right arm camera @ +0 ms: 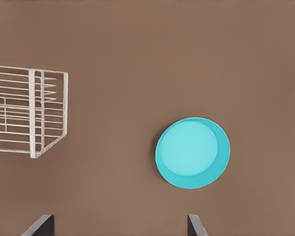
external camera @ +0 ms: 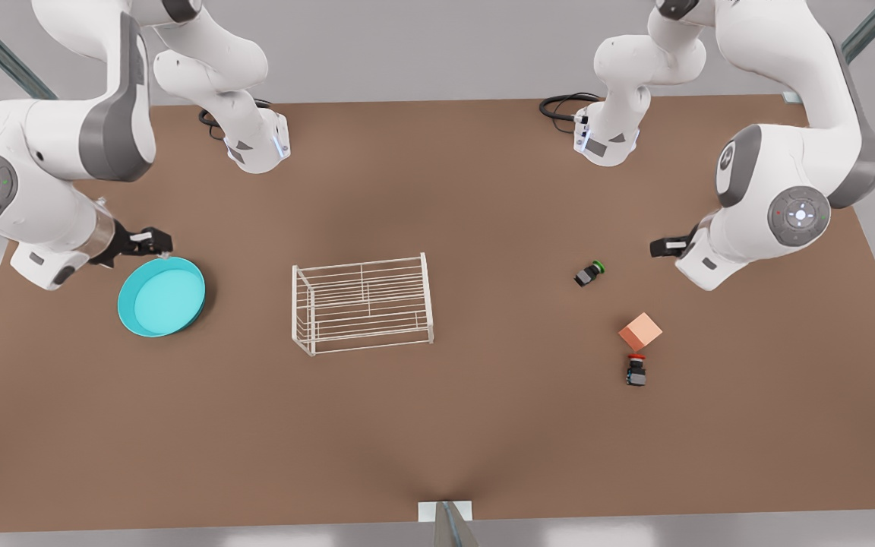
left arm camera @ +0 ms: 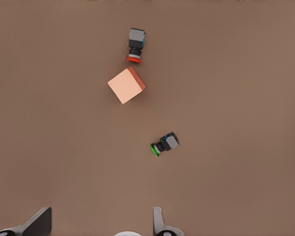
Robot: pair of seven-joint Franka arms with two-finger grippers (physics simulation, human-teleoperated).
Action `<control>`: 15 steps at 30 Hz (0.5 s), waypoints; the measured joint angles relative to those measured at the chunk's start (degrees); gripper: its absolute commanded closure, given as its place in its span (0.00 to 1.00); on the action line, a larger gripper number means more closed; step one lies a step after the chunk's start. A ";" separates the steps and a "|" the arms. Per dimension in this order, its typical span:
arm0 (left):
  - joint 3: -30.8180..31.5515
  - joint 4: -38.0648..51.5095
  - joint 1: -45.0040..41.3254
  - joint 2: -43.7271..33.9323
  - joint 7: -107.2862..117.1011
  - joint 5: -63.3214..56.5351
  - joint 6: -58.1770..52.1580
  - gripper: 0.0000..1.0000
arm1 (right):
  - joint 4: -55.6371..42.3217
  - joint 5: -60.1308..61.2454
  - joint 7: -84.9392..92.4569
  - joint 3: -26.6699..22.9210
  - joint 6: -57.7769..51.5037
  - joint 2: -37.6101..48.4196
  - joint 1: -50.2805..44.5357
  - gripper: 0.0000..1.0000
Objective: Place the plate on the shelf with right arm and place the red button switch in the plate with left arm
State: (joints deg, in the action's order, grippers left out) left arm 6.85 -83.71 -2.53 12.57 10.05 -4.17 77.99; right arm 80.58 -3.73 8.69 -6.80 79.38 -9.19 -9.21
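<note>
The turquoise plate (external camera: pixel 162 298) lies flat on the table at the front view's left, and appears in the right wrist view as well (right arm camera: pixel 191 152). My right gripper (external camera: pixel 147 241) hovers open just behind the plate's far rim, holding nothing (right arm camera: pixel 118 221). The white wire shelf (external camera: pixel 427 298) stands mid-table with nothing on top (right arm camera: pixel 36 113). The red button switch (external camera: pixel 636 370) lies on its side at the front view's right, next to the cube (left arm camera: pixel 135 45). My left gripper (external camera: pixel 661 247) is open and high above the table, apart from the switch (left arm camera: pixel 101 216).
A salmon-orange cube (external camera: pixel 640 331) sits just behind the red switch (left arm camera: pixel 126 85). A black switch with a green cap (external camera: pixel 589 273) lies between the shelf and my left gripper (left arm camera: pixel 164 144). Both arm bases stand at the table's far edge.
</note>
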 measured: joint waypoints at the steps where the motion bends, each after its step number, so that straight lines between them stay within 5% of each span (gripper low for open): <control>1: -0.01 -0.13 -0.09 0.07 -0.23 0.19 0.80 0.00 | 0.05 0.26 0.27 0.01 0.57 -0.18 0.41 0.00; 8: -0.10 -0.07 0.36 0.90 -1.55 0.84 3.86 0.00 | -0.29 5.56 6.33 -0.14 4.61 -14.50 21.53 0.00; 15: -0.04 -0.38 0.57 1.07 -2.42 1.15 1.96 0.00 | 14.16 7.44 16.99 -0.02 21.61 -16.58 25.98 0.00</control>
State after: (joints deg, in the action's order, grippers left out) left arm 6.81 -84.09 -1.96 13.64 7.62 -3.02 79.95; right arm 94.75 3.71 25.68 -6.82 100.99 -25.77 16.77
